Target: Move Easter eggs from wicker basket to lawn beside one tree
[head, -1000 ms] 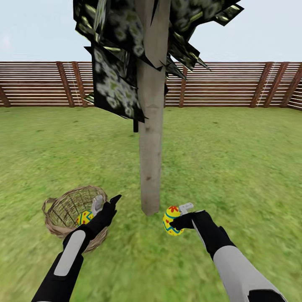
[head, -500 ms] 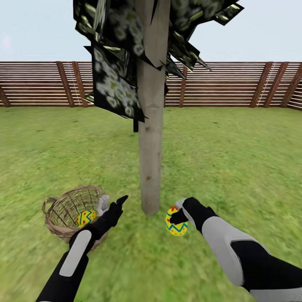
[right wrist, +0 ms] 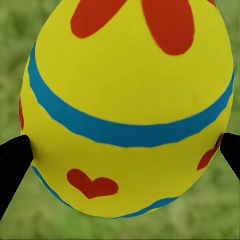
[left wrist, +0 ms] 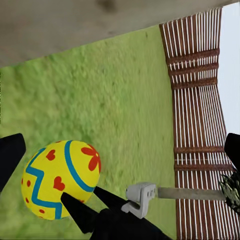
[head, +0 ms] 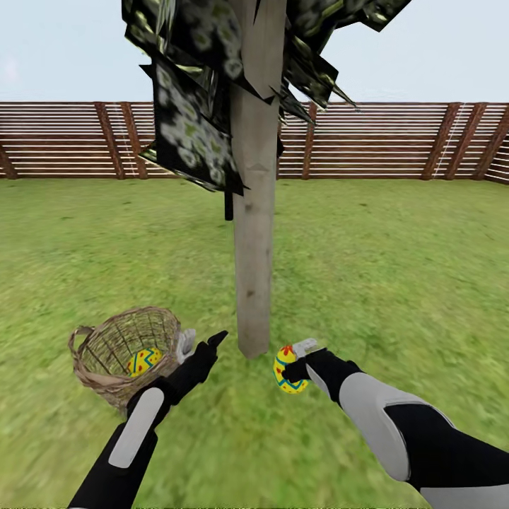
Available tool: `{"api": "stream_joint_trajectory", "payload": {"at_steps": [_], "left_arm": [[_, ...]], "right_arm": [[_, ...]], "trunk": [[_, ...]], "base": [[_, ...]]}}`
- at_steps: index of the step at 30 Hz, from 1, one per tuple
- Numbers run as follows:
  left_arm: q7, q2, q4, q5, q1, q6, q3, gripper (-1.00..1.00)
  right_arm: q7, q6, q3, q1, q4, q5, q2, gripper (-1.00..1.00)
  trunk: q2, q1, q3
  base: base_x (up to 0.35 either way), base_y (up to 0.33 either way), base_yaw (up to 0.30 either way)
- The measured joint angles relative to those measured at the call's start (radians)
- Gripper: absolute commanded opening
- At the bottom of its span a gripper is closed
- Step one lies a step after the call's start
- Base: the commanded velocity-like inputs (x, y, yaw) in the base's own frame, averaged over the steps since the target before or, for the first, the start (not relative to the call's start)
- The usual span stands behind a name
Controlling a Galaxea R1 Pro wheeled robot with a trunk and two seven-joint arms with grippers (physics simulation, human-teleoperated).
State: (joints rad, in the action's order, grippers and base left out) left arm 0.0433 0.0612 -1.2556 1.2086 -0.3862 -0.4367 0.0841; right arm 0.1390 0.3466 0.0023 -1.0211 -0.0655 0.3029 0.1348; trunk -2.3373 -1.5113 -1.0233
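Lawn (head: 396, 283) spreads wide and flat, a blurry mottled green, out to a fence (head: 396, 141) of brown horizontal slats under pale sky. Tree (head: 253, 268) stands mid-lawn, its thick pale trunk straight, with dark blocky leaves speckled white-green overhead. Left of the trunk base the basket (head: 92, 371) sits on the grass, tan woven twigs with a braided rim, and one egg (head: 144, 361) lies inside it. Left claw (head: 202, 343) hovers just right of the basket rim, its fingers spread wide with nothing between them. Right claw (head: 299, 359) is near the trunk base, to its right, closed on a second egg (head: 286, 369); in the right wrist view the two dark fingertips (right wrist: 14, 165) press that egg's sides, grass blurred behind it.
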Motion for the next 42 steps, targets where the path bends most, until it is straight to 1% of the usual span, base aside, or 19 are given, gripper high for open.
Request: {"api": "stream_joint_trajectory", "payload": {"at_steps": [5, 6, 9, 12, 13, 14, 16, 17, 21, 23, 27, 30, 31, 32, 34, 35, 37, 39, 42], "left_arm": [[0.000, 0.001, -0.001, 0.000, 0.000, 0.000, 0.002, 1.00], [0.000, 0.000, -0.001, 0.000, 0.000, 0.000, 0.002, 1.00], [0.000, 0.000, -0.003, 0.001, 0.000, 0.000, 0.002, 1.00], [0.000, 0.000, -0.004, 0.004, 0.000, 0.000, 0.002, 1.00], [0.000, 0.000, -0.004, 0.004, 0.000, 0.000, 0.002, 1.00], [0.000, 0.000, -0.004, 0.005, 0.000, 0.000, 0.002, 1.00], [0.000, 0.000, -0.005, 0.006, 0.000, 0.000, 0.002, 1.00], [0.000, 0.000, -0.005, 0.006, 0.000, 0.000, 0.002, 1.00], [0.000, 0.000, -0.005, 0.006, 0.000, 0.000, 0.002, 1.00], [0.000, 0.000, -0.005, 0.006, 0.000, 0.000, 0.002, 1.00], [0.000, 0.000, -0.006, 0.007, 0.000, -0.001, 0.002, 1.00], [0.000, 0.000, -0.006, 0.007, 0.000, -0.001, 0.002, 1.00], [0.000, 0.000, -0.006, 0.007, 0.000, 0.000, 0.002, 1.00], [0.000, 0.000, -0.006, 0.008, 0.000, 0.000, 0.003, 1.00], [0.000, 0.001, -0.006, 0.008, 0.000, -0.001, 0.004, 1.00], [0.000, 0.001, -0.006, 0.008, 0.000, -0.001, 0.004, 1.00], [0.000, 0.001, -0.006, 0.008, 0.000, -0.001, 0.004, 1.00], [0.000, 0.001, -0.006, 0.008, 0.000, 0.000, 0.004, 1.00], [0.000, 0.001, -0.006, 0.008, 0.000, -0.001, 0.004, 1.00]], "right_arm": [[0.002, -0.012, -0.013, 0.002, -0.003, -0.003, -0.001, -1.00], [0.003, -0.049, -0.022, 0.004, -0.004, -0.002, 0.000, -1.00], [0.002, -0.218, -0.029, 0.014, -0.002, 0.001, 0.000, -1.00], [-0.004, -0.347, -0.029, 0.061, -0.002, 0.005, 0.000, -1.00], [-0.020, -0.397, -0.029, 0.075, -0.003, 0.009, 0.001, -1.00], [-0.059, -0.450, -0.030, 0.088, -0.001, 0.014, 0.001, -1.00], [-0.109, -0.487, -0.028, 0.111, -0.001, 0.017, 0.002, -1.00], [-0.117, -0.495, -0.027, 0.121, 0.000, 0.019, 0.002, -1.00], [-0.124, -0.554, -0.025, 0.177, 0.001, 0.035, 0.005, -1.00], [-0.124, -0.576, -0.025, 0.187, 0.000, 0.040, 0.005, -1.00], [-0.122, -0.566, -0.024, 0.188, 0.000, 0.038, 0.006, -1.00], [-0.104, -0.498, -0.030, 0.185, -0.010, 0.027, 0.002, -1.00], [-0.076, -0.490, -0.037, 0.184, -0.012, 0.015, -0.001, -1.00], [-0.042, -0.484, -0.050, 0.184, -0.012, -0.011, -0.003, -1.00], [0.047, -0.408, -0.073, 0.183, -0.013, -0.114, -0.005, -1.00], [0.065, -0.364, -0.076, 0.183, -0.015, -0.147, -0.006, -1.00], [0.073, -0.335, -0.078, 0.181, -0.015, -0.166, -0.004, -1.00], [0.070, -0.307, -0.078, 0.173, -0.014, -0.171, 0.000, -1.00], [0.068, -0.206, -0.078, 0.169, -0.015, -0.171, 0.002, -1.00]], "trunk": [[-0.035, -0.019, -0.016], [-0.042, -0.023, -0.019], [-0.063, -0.035, -0.028], [-0.084, -0.046, -0.038], [-0.091, -0.050, -0.041], [-0.098, -0.054, -0.044], [-0.112, -0.061, -0.050], [-0.119, -0.065, -0.053], [-0.147, -0.081, -0.066], [-0.161, -0.088, -0.072], [-0.163, -0.091, -0.087], [-0.164, -0.092, -0.099], [-0.164, -0.092, -0.103], [-0.164, -0.093, -0.107], [-0.165, -0.094, -0.115], [-0.165, -0.094, -0.118], [-0.166, -0.095, -0.126], [-0.166, -0.096, -0.134], [-0.167, -0.097, -0.145]], "base": [[0.000, 0.000, 0.000], [0.000, 0.000, 0.000], [0.000, 0.000, 0.000], [0.000, 0.000, 0.000], [0.000, 0.000, 0.000], [0.000, 0.000, 0.000], [0.000, 0.000, 0.000], [0.000, 0.000, 0.000], [0.000, 0.000, 0.000], [0.000, 0.000, 0.000], [0.000, 0.000, 0.000], [0.000, 0.000, 0.000], [0.000, 0.000, 0.000], [0.000, 0.000, 0.000], [0.000, 0.000, 0.000], [0.000, 0.000, 0.000], [0.000, 0.000, 0.000], [0.000, 0.000, 0.000], [0.000, 0.000, 0.000]]}}
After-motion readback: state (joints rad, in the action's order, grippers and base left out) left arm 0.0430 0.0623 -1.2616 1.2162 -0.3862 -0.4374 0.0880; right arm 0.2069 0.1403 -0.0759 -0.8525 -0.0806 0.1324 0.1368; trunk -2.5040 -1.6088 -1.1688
